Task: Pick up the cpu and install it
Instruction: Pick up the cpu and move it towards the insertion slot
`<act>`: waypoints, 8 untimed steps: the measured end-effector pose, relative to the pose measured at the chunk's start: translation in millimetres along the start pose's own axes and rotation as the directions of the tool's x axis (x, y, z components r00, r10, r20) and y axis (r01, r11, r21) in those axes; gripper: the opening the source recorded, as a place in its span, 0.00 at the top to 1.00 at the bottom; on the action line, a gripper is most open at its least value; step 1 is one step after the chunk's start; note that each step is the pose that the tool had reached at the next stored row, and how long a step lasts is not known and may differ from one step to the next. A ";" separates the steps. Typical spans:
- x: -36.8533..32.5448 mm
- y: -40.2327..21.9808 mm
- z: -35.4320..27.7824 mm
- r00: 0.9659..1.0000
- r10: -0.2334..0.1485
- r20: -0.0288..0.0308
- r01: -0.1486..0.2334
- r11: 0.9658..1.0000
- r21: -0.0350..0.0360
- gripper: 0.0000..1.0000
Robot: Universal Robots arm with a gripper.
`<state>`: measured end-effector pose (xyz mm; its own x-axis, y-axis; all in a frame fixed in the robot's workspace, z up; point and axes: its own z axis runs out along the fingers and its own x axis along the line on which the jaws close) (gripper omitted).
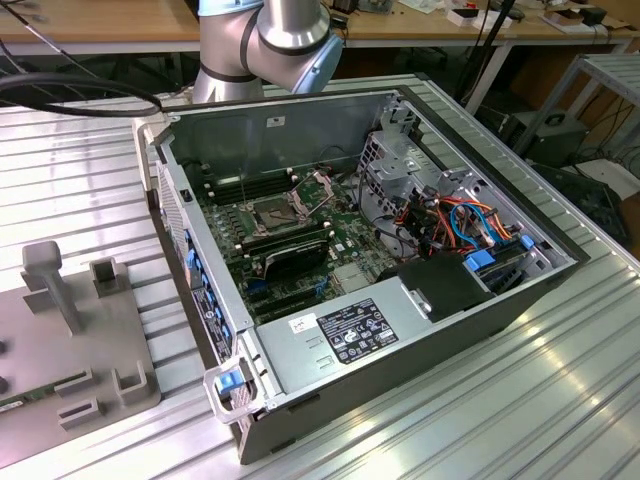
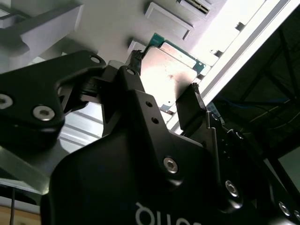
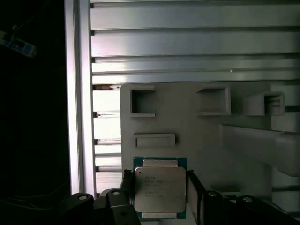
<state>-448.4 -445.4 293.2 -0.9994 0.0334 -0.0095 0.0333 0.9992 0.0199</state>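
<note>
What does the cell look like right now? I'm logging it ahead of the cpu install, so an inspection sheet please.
Surface: ribbed aluminium table, with a grey fixture plate on it.
Job's things: cpu over the grey plate, metal top towards the first wrist camera; open computer case with its socket on the board.
Clutter: assorted items on the benches behind; a memory stick in the grey plate.
Grippers: gripper down at the cpu in both wrist views.
Cables: black cable looping at the exterior view's left; coloured wires inside the case.
Surroundings: wooden benches behind; robot arm above the case.
</note>
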 end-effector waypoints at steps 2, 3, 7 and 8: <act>-0.1 0.2 -8.6 1.000 0.000 0.000 0.000 1.000 0.000 0.45; -0.1 0.2 -11.8 1.000 0.000 0.000 0.000 1.000 0.000 0.45; -0.2 0.5 -23.6 1.000 0.000 0.000 0.000 1.000 0.000 0.45; -0.2 0.5 -25.7 1.000 0.000 0.000 0.000 1.000 0.000 0.45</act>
<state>-448.4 -445.4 318.9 -0.9994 0.0335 -0.0096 0.0333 0.9992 0.0199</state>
